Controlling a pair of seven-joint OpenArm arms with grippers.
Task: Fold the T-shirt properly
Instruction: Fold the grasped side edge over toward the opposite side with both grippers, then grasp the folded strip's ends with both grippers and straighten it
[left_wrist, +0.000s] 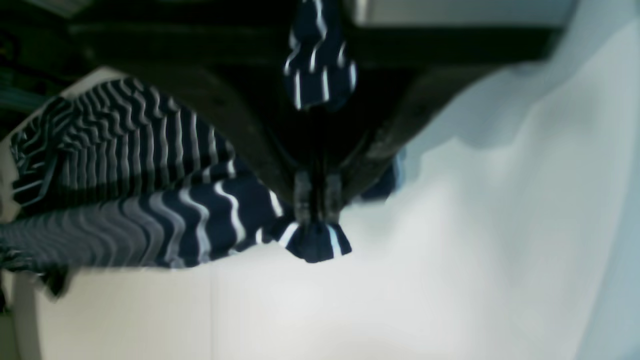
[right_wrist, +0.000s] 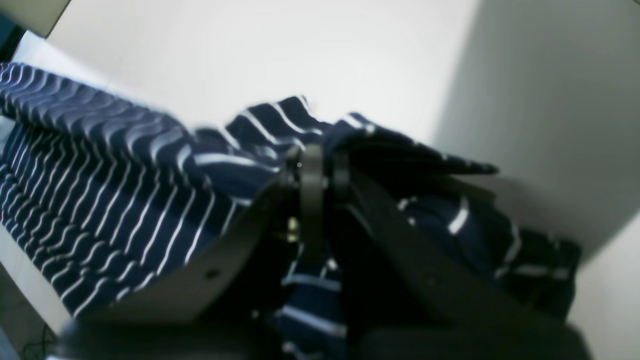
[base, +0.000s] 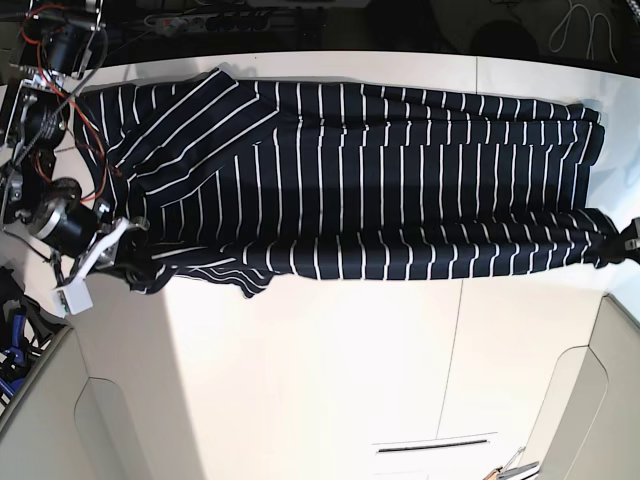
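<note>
The T-shirt (base: 380, 180), dark navy with thin white stripes, lies stretched sideways across the far half of the white table (base: 330, 370). At its right end my left gripper (base: 630, 242) is shut on the fabric's lower corner. The left wrist view has the closed fingertips (left_wrist: 302, 192) pinching a small tuft of T-shirt (left_wrist: 125, 175), which trails off to the left. My right gripper (base: 130, 250) is shut on the lower corner at the shirt's left end. In the right wrist view, cloth from the T-shirt (right_wrist: 100, 190) bunches around the right gripper (right_wrist: 320, 165).
The right arm's motors and red wires (base: 50, 90) stand at the table's left edge. A thin cable lies beyond the far edge. Small tools (base: 510, 466) show at the bottom right. Two seams cross the table.
</note>
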